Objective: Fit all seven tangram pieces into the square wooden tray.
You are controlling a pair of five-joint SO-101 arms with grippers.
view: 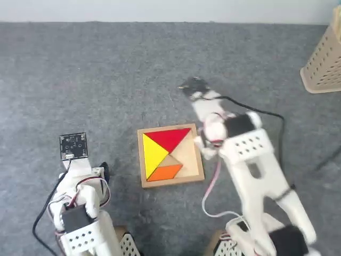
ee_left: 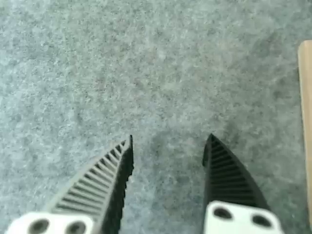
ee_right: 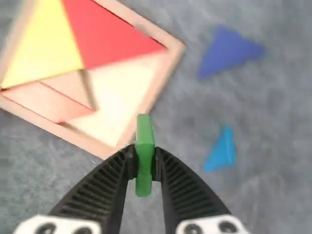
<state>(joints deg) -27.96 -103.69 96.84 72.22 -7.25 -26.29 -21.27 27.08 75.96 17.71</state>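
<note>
The square wooden tray point(view: 198, 160) lies mid-table and holds a red triangle point(view: 169, 138), a yellow triangle point(view: 153, 153), an orange piece point(view: 165, 172) and a small tan triangle point(view: 170, 160). Its right part is bare wood. My right gripper point(ee_right: 144, 151) is shut on a green piece point(ee_right: 144, 134) held on edge, just outside the tray's point(ee_right: 168, 73) rim; in the high view it point(view: 201, 143) sits at the tray's right side. A dark blue triangle point(ee_right: 226, 48) and a light blue triangle point(ee_right: 222, 151) lie on the carpet beyond. My left gripper point(ee_left: 169, 141) hangs open over bare carpet left of the tray point(ee_left: 306, 97).
Grey carpet covers the table. A beige perforated basket point(view: 325, 58) stands at the far right back. A black cable point(view: 266, 113) runs from the right arm toward the right. The left arm's base point(view: 80, 224) sits at the front left.
</note>
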